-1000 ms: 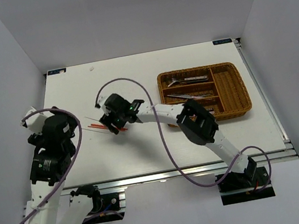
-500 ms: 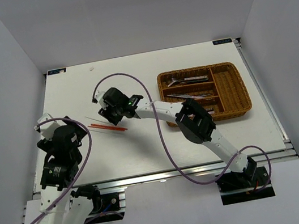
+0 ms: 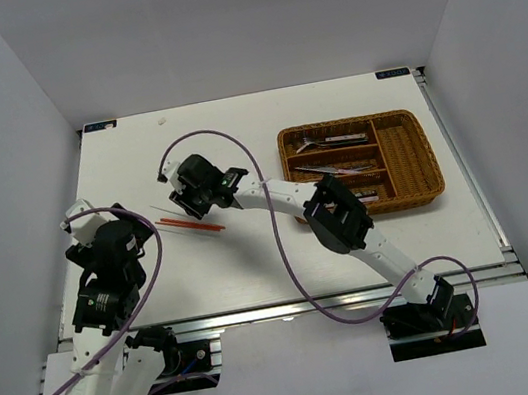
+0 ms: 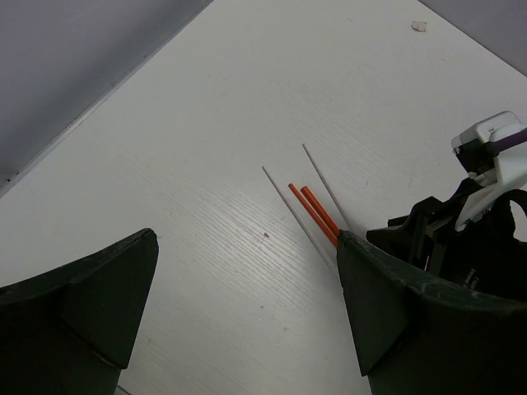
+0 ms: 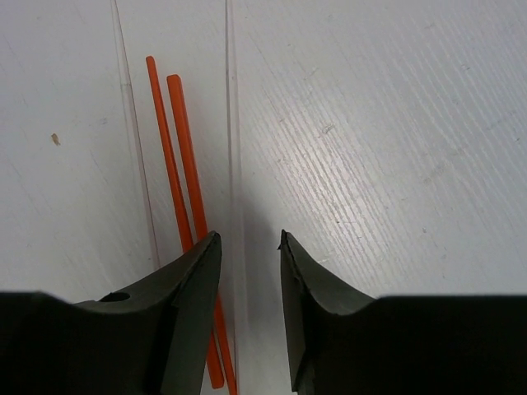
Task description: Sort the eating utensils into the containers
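Two orange chopsticks (image 3: 193,226) lie side by side on the white table, with two thin white chopsticks (image 5: 233,164) beside them. My right gripper (image 5: 249,239) is open by a narrow gap and stands low over them, with one white chopstick between its jaws and the orange chopsticks (image 5: 185,181) under its left finger. In the top view my right gripper (image 3: 190,210) is at their middle. My left gripper (image 4: 247,271) is open and empty, short of the orange chopsticks (image 4: 313,212). The wicker tray (image 3: 406,148) at the right holds metal utensils (image 3: 331,142).
The right arm (image 3: 285,199) stretches across the table from the tray side to the chopsticks, its purple cable (image 3: 225,143) looping above. The left arm (image 3: 105,275) stands near the table's left front corner. A small white scrap (image 3: 162,121) lies near the back edge.
My left arm has moved slightly toward the front right. My right gripper has shifted slightly up and left over the chopsticks, which now show more fully on the table.
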Robot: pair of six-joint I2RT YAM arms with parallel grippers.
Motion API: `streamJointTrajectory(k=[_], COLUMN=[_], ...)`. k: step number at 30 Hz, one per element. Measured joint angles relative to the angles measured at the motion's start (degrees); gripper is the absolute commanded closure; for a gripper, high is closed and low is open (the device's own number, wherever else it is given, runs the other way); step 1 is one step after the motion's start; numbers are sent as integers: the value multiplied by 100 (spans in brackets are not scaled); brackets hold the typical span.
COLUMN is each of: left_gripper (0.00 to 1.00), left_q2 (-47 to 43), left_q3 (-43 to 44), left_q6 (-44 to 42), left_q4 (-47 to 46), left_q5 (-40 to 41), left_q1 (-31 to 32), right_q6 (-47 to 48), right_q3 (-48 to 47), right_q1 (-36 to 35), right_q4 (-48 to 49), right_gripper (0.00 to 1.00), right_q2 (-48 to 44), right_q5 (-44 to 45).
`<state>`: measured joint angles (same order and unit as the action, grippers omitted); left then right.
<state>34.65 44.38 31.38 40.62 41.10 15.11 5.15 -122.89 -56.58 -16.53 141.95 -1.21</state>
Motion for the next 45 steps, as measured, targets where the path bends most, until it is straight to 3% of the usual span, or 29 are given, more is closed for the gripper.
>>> streamJointTrajectory(k=[8,18,22,23,28,36,45], left_gripper=[2,2,2,2,2,2,2], left_q2=[-63,-92,-140,-144,-151,-210,-264], left_q3=[-9,-11,-11,-11,-33,-85,-101], left_q6=[0,-2,-2,-2,-2,-2,-2], left_q4=[-39,-42,-42,-44,-57,-81,-83], left_q5=[0,0,-2,0,-2,-2,-9], left_q1=[0,0,2,0,0,0,0], right_q6=[24,293,439,457,468,-94,-673], right_q3=[-144,-94,378,542,1147,2533,3571], right_q1=[17,31,31,31,31,199,1497], right_q4=[-7,-4,308,361,610,435,605], right_gripper=[60,88,93,100,100,100,100], right_q2=[396,391,166,72,-269,-1615,-4118], right_q5=[-50,310,476,518,616,494,863])
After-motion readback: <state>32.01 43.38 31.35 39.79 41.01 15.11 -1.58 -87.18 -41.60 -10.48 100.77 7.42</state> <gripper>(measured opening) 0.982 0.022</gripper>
